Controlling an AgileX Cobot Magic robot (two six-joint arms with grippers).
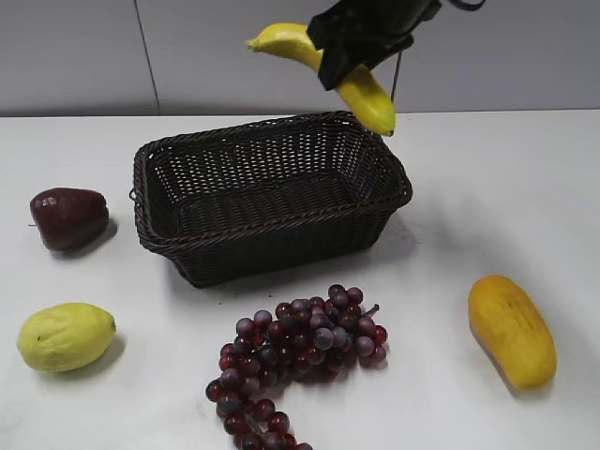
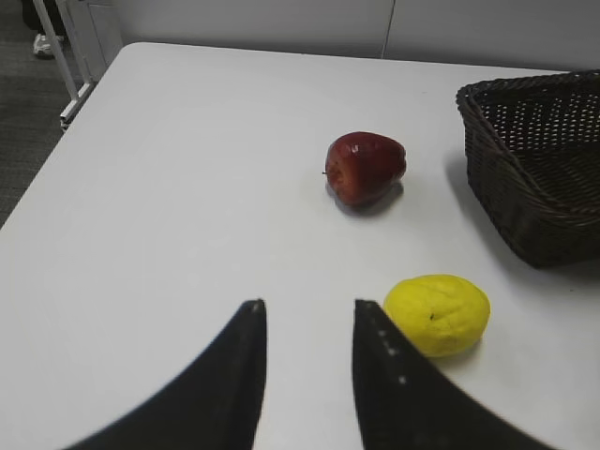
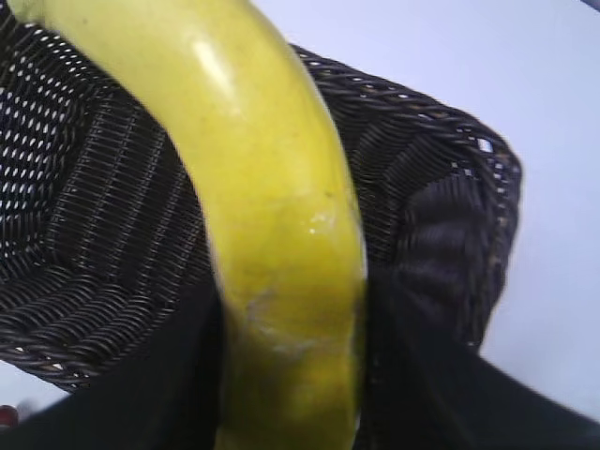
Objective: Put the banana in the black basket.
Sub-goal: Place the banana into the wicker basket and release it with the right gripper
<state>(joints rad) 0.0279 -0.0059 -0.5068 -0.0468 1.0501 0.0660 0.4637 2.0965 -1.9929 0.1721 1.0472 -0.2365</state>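
My right gripper [image 1: 349, 58] is shut on the banana [image 1: 370, 98] and holds it in the air above the far right corner of the black basket [image 1: 272, 246]. In the right wrist view the banana [image 3: 272, 216] fills the middle, clamped between the two dark jaws [image 3: 291, 361], with the basket's woven inside [image 3: 84, 244] below it. The basket looks empty in the exterior view. My left gripper [image 2: 307, 323] is open and empty above the table, left of the basket [image 2: 544, 169].
A dark red apple [image 1: 67, 217] and a yellow lemon [image 1: 66, 336] lie left of the basket; both show in the left wrist view [image 2: 366, 167] [image 2: 438, 313]. Purple grapes [image 1: 295, 352] lie in front of it. An orange-yellow mango [image 1: 511, 330] lies at the right.
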